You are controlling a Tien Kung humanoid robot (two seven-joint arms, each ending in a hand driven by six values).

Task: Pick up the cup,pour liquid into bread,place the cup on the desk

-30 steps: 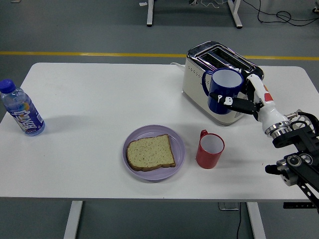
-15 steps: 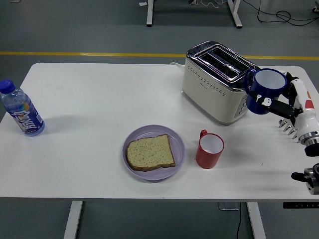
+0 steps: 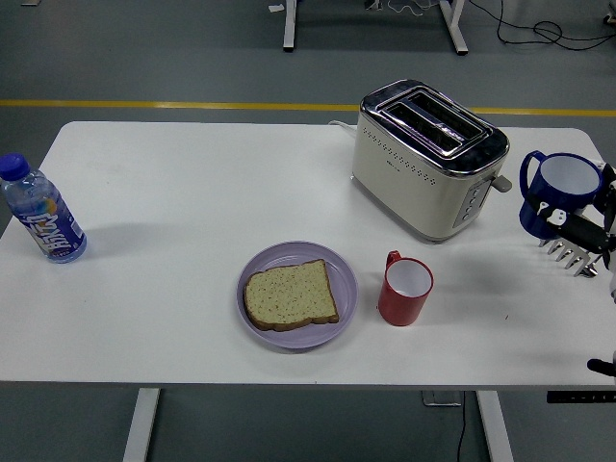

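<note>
A blue cup [image 3: 560,195] with a white inside is held upright near the table's right edge, to the right of the toaster. My right hand [image 3: 577,233] comes in from the right edge and is shut on it, thumb across its front wall, the metal prongs of another object on the table showing below it. The cup's base is clear of the table. A slice of bread [image 3: 289,294] lies on a purple plate [image 3: 344,269] at the table's front middle, far left of the hand. My left arm is out of view.
A red cup [image 3: 404,289] stands upright just right of the plate. A cream and chrome toaster [image 3: 423,159] sits at the back right, close to the blue cup's handle. A water bottle [image 3: 40,212] stands at the far left edge.
My right hand has carried the blue cup rightward and downward, from in front of the toaster to the table's right edge. The arm has drawn back mostly out of frame.
</note>
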